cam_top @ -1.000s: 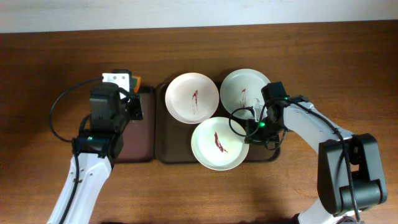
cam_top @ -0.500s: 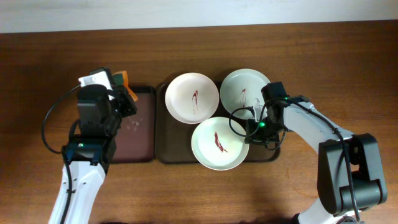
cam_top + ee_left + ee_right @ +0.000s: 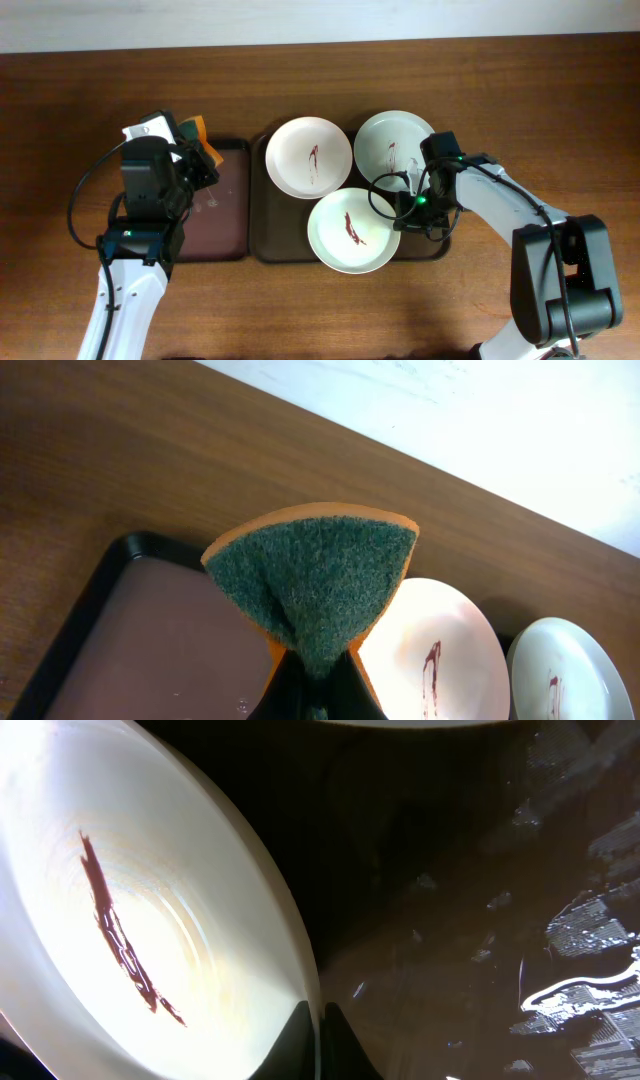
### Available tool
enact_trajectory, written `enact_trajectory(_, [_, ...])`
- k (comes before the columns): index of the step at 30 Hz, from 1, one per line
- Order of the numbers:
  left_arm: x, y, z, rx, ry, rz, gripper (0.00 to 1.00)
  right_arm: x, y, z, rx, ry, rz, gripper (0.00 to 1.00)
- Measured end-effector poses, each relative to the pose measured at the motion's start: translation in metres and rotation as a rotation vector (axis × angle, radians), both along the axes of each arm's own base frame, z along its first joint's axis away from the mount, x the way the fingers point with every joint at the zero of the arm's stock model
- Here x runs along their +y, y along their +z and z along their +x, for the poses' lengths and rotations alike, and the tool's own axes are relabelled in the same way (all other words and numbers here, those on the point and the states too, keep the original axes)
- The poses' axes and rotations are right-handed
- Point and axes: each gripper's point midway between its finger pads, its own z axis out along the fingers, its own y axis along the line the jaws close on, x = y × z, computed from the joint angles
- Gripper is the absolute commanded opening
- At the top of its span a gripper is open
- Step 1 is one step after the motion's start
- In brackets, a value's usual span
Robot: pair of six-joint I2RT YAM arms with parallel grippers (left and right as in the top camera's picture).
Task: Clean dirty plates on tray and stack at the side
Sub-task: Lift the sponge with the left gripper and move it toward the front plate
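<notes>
Three white plates with dark red smears sit on the dark brown tray (image 3: 262,245): one at the back left (image 3: 308,157), one at the back right (image 3: 390,143), one at the front (image 3: 350,230). My right gripper (image 3: 403,207) is shut on the front plate's right rim (image 3: 300,960). My left gripper (image 3: 192,150) is shut on an orange and green sponge (image 3: 315,575), held above the back left corner of the narrower reddish-brown tray (image 3: 215,215). The back left plate (image 3: 440,655) and the back right plate (image 3: 560,675) show in the left wrist view.
The reddish-brown tray with black rim (image 3: 150,640) lies left of the dark brown tray and has a few water drops on it. A white wall runs along the table's far edge. Bare wooden table surrounds both trays.
My left arm moved slightly up and left with the sponge, staying near the reddish-brown tray's back left corner. The right arm and the plates have not moved.
</notes>
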Motion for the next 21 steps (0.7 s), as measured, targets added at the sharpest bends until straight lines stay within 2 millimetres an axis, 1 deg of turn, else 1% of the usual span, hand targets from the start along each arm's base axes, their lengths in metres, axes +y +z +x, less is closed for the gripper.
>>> enact_trajectory(11, [0.000, 0.000, 0.000, 0.001, 0.002, -0.003, 0.00, 0.000, 0.000, 0.001, -0.004, 0.000, 0.001, 0.04])
enact_trajectory(17, [0.000, -0.012, -0.008, 0.059, 0.002, -0.001, 0.00, 0.000, 0.000, 0.001, -0.004, 0.000, 0.000, 0.04])
enact_trajectory(19, [0.000, -0.033, -0.013, 0.141, 0.002, 0.003, 0.00, 0.000, 0.000, 0.001, -0.004, 0.000, 0.000, 0.04])
enact_trajectory(20, [0.001, -0.055, -0.015, 0.220, 0.003, 0.006, 0.00, 0.000, 0.000, 0.001, -0.005, 0.001, 0.000, 0.04])
enact_trajectory(21, [0.001, -0.067, -0.017, 0.264, 0.002, 0.007, 0.00, 0.000, 0.000, 0.001, -0.004, 0.000, 0.000, 0.04])
